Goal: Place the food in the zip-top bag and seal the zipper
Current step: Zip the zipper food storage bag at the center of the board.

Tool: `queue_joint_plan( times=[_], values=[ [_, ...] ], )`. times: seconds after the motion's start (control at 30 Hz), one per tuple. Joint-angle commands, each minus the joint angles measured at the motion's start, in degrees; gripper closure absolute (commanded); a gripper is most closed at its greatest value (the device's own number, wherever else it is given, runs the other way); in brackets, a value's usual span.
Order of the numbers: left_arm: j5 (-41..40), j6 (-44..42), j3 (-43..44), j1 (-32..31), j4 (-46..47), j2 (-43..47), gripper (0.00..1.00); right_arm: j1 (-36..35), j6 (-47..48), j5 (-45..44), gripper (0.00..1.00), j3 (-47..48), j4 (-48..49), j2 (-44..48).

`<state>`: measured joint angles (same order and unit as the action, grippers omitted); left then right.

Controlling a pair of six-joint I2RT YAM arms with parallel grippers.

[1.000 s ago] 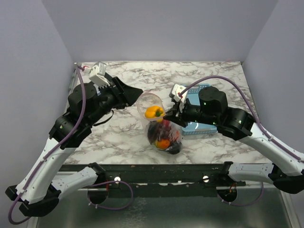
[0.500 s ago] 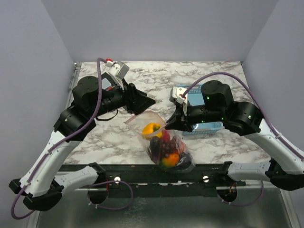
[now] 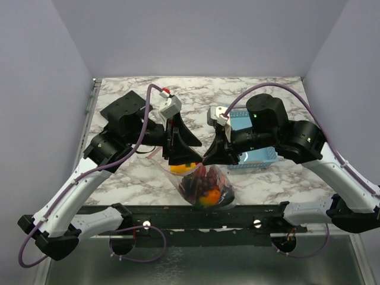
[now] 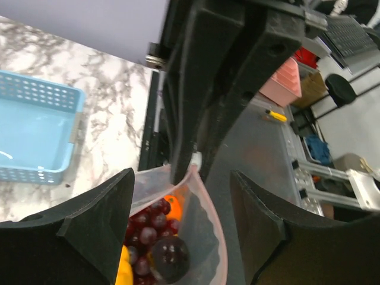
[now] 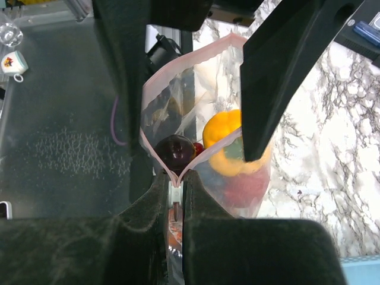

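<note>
The clear zip-top bag hangs over the table's near edge between both grippers, mouth open. Inside are dark grapes, a dark purple plum, an orange piece and a yellow piece. The pinkish zipper strip runs round the mouth. My right gripper is shut on one end of the zipper, at a small white piece; it also shows in the top view. My left gripper is open, one finger on each side of the bag's mouth; it also shows in the top view.
The light-blue slotted basket stands on the marble table right of the bag, under my right arm; it also shows in the left wrist view. The table's dark front rail runs just below the bag.
The bag has been lifted off the table and shifted slightly toward the near edge. My left gripper has swung right and down over its mouth. My right gripper still holds the zipper end.
</note>
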<state>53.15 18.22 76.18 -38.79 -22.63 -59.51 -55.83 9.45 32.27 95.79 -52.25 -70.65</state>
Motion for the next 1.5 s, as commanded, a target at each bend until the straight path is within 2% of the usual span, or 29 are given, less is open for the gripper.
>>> queue_joint_plan(
  times=[0.0,0.3,0.53,0.73,0.93,1.03,1.23,1.47],
  values=[
    [7.8,-2.0,-2.1,-1.3,2.6,1.2,0.31,-0.3,-1.6,3.0,0.99,3.3,1.1,-1.3],
    [7.8,-3.3,-5.5,-3.9,2.7,1.5,0.30,-0.3,-2.4,2.1,0.99,5.7,-0.2,-3.0],
    [6.9,-3.6,-7.1,-3.9,2.8,2.5,0.37,-0.3,-4.0,0.9,0.99,6.9,-1.6,-3.4],
    [5.8,-4.3,-7.5,-3.9,1.3,3.0,0.48,-0.3,-5.5,0.1,1.00,7.3,-2.4,-3.1],
    [5.0,-7.2,-6.6,-3.9,-3.2,2.3,0.69,-0.4,-7.1,-1.0,0.99,8.0,-3.2,-2.8],
    [3.4,-9.6,-5.5,-3.9,-6.9,1.6,0.72,-0.3,-7.9,-1.9,0.99,8.1,-3.2,-2.4],
    [-0.1,-12.9,-2.9,-3.9,-12.8,0.9,0.72,-0.3,-9.2,-4.6,0.99,9.0,-4.4,-2.4],
    [-3.5,-13.7,-0.7,-3.9,-15.6,0.4,0.60,-0.3,-13.1,-7.0,0.99,9.7,-4.4,-2.6]
  ],
)
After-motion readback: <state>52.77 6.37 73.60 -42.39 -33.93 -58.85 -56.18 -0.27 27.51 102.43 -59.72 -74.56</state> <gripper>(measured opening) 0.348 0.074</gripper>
